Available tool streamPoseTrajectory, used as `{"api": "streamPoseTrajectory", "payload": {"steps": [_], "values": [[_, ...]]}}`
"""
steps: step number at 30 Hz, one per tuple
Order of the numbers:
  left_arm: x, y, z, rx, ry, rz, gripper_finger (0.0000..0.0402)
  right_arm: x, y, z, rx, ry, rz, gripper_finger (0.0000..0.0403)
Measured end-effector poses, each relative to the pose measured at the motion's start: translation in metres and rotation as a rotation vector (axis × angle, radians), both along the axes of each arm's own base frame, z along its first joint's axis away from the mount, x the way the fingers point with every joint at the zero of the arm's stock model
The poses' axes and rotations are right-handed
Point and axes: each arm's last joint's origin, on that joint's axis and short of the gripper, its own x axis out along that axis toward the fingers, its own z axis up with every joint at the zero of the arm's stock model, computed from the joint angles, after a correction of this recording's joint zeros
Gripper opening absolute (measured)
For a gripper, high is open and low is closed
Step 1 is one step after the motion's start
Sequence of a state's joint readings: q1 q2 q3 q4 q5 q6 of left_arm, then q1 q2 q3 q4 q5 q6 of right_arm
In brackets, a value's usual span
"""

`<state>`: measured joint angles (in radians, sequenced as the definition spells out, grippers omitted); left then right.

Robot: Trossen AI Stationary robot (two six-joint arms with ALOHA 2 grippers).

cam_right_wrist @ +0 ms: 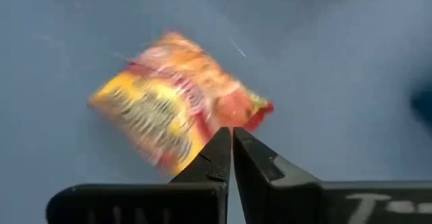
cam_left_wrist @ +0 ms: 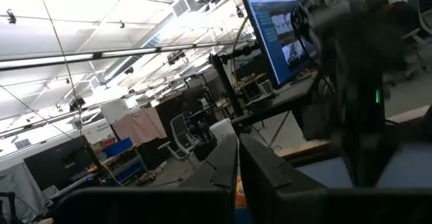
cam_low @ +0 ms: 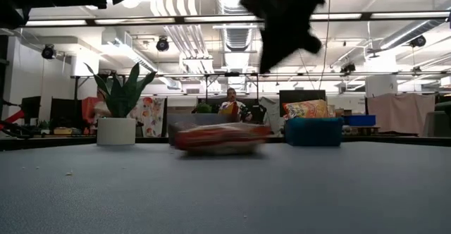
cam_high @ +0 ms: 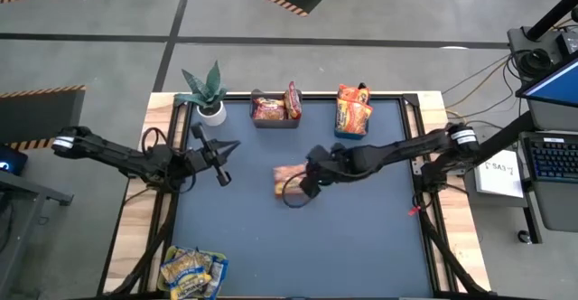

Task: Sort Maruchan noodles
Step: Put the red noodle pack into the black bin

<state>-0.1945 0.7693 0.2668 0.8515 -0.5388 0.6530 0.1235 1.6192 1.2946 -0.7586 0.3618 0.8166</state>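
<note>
Yellow-and-blue flat plastic noodle packets (cam_high: pixel 191 271) are seen piled in a green bin (cam_high: pixel 218 279) at the table's near left corner. At mid-table, 1 orange-red crinkled ramen packet (cam_high: pixel 287 180) lies on the grey-blue mat (cam_high: pixel 361 237), with the right gripper (cam_high: pixel 300 192) poised just over its edge, fingers pressed together and holding nothing. The left gripper (cam_high: pixel 223 160) hangs left of centre, fingers likewise together. Farther back, 2 bins hold red-pink packets (cam_high: pixel 275 108) and orange packets (cam_high: pixel 354 108), beside a potted plant (cam_high: pixel 208 94).
</note>
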Motion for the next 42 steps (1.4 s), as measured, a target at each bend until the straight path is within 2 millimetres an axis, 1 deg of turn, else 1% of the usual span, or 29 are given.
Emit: {"api": "streamPoseTrajectory", "payload": {"steps": [1, 4, 7, 9, 13, 16, 18, 22, 24, 26, 29, 33, 35, 37, 39, 42], "values": [[0.001, 0.0, -0.001, 0.0, 0.005, 0.0, 0.0, 0.005, 0.002, 0.014, -0.026, -0.061, 0.061, 0.0009], [0.004, -0.001, -0.004, 0.005, 0.028, 0.0, 0.0, 0.015, 0.009, 0.043, -0.053, -0.202, 0.241, 0.0009], [0.008, -0.002, -0.008, 0.011, 0.058, 0.0, 0.0, 0.015, 0.014, 0.057, -0.001, -0.262, 0.378, 0.0009], [0.011, -0.002, -0.011, 0.01, 0.073, -0.001, 0.0, 0.017, 0.017, 0.059, 0.051, -0.311, 0.438, 0.0009], [0.018, -0.003, -0.019, 0.008, 0.12, -0.002, 0.0, 0.017, 0.018, 0.042, 0.076, -0.304, 0.481, 0.0009], [0.023, -0.005, -0.027, -0.022, 0.151, -0.011, 0.0, 0.015, 0.017, 0.02, 0.071, -0.306, 0.486, 0.0009], [0.028, -0.005, -0.035, -0.083, 0.18, -0.026, 0.0, 0.014, 0.014, 0.004, 0.065, -0.331, 0.478, 0.0009], [0.035, -0.007, -0.059, -0.245, 0.302, -0.041, 0.0, 0.008, 0.0, -0.025, 0.06, -0.404, 0.432, 0.0009], [0.036, -0.007, -0.07, -0.327, 0.354, -0.034, 0.0, 0.005, -0.008, -0.035, 0.055, -0.432, 0.405, 0.0009], [0.037, -0.007, -0.076, -0.393, 0.392, -0.024, 0.0, 0.002, -0.018, -0.043, 0.047, -0.449, 0.368, 0.0009], [0.043, -0.009, -0.074, -0.433, 0.492, 0.0, 0.0, -0.001, -0.033, -0.049, 0.031, -0.464, 0.309, 0.0009], [0.052, -0.012, -0.058, -0.487, 0.689, 0.019, 0.0, -0.004, -0.05, -0.054, -0.007, -0.489, 0.222, 0.0009], [0.054, -0.013, -0.051, -0.502, 0.796, 0.025, 0.0, -0.005, -0.055, -0.055, -0.022, -0.506, 0.212, 0.0009], [0.055, -0.014, -0.05, -0.519, 0.879, 0.019, 0.0, -0.005, -0.058, -0.054, -0.054, -0.516, 0.228, 0.0009], [0.056, -0.016, -0.049, -0.571, 0.92, -0.02, 0.0, -0.004, -0.061, -0.052, -0.095, -0.522, 0.24, 0.0009], [0.06, -0.019, -0.047, -0.722, 0.919, -0.123, 0.0, -0.002, -0.064, -0.048, -0.167, -0.517, 0.283, 0.0009]]}}
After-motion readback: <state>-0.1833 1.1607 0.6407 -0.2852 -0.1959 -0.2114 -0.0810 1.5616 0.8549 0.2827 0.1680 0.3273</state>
